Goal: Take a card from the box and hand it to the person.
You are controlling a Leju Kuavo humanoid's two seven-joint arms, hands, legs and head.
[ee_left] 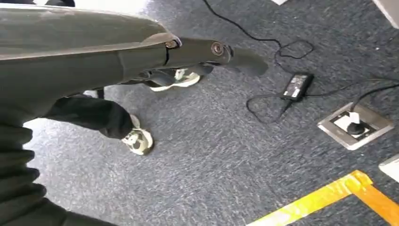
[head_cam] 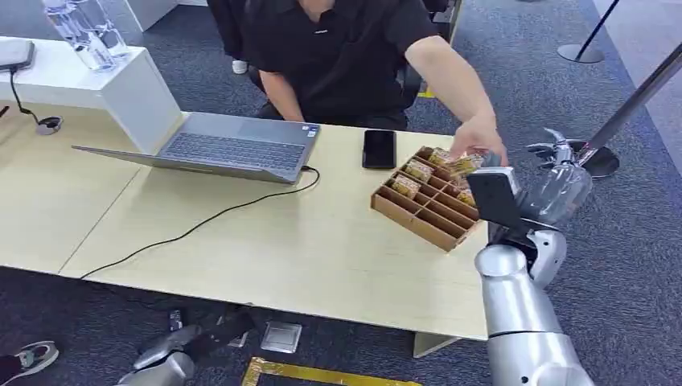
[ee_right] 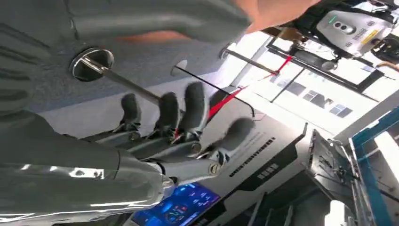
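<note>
- Where the head view looks down on the light wooden table point(head_cam: 265, 241), a brown partitioned box point(head_cam: 424, 199) is seen near its right edge, tilted, with gold-printed cards point(head_cam: 417, 170) standing in its far compartments; the person's hand point(head_cam: 479, 143) is held just above the box's far corner, touching a card point(head_cam: 466, 166) there; the right hand point(head_cam: 560, 165) is raised beyond the table's right edge, near the box, its fingers spread and nothing gripped; a black phone point(head_cam: 379, 149) lies just beside the box, and an open laptop point(head_cam: 229, 148) with a black cable point(head_cam: 201, 221) sits further left.
- Where the left wrist view points down, grey carpet point(ee_left: 226, 160), a power adapter point(ee_left: 296, 86), a floor socket point(ee_left: 355, 125) and yellow tape point(ee_left: 329, 197) are shown; the left hand point(ee_left: 207, 54) is seen with fingers extended, apparently holding nothing.
- Where the right wrist view is turned, the right hand point(ee_right: 188, 136) is shown with fingers point(ee_right: 195, 106) straight and apart, nothing held.
</note>
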